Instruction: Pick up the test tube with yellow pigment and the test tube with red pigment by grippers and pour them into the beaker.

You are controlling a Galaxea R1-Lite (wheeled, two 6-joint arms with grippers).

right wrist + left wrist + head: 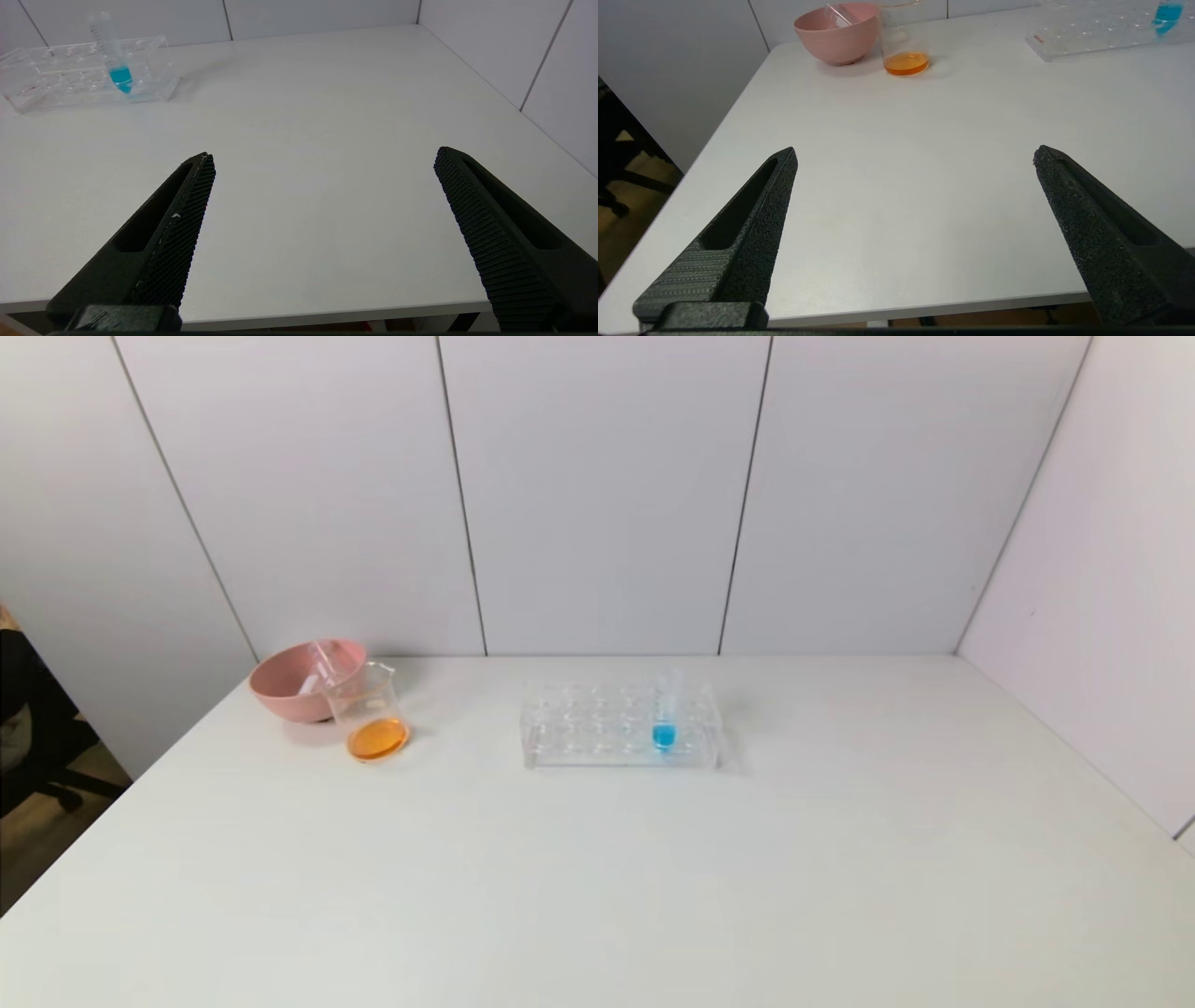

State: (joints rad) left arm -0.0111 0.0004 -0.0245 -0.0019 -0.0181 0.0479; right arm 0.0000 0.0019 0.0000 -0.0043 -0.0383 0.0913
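I see my left gripper [915,156] and right gripper [324,158] both spread wide with nothing between their fingers, each hanging over the desk's [597,877] near edge. The beaker [369,714], with orange liquid at its bottom, stands near the far left corner, touching a pink bowl [299,686] in which a clear tube [317,667] leans. The rack [621,728] by the far edge's middle holds one blue-tipped tube [666,714].
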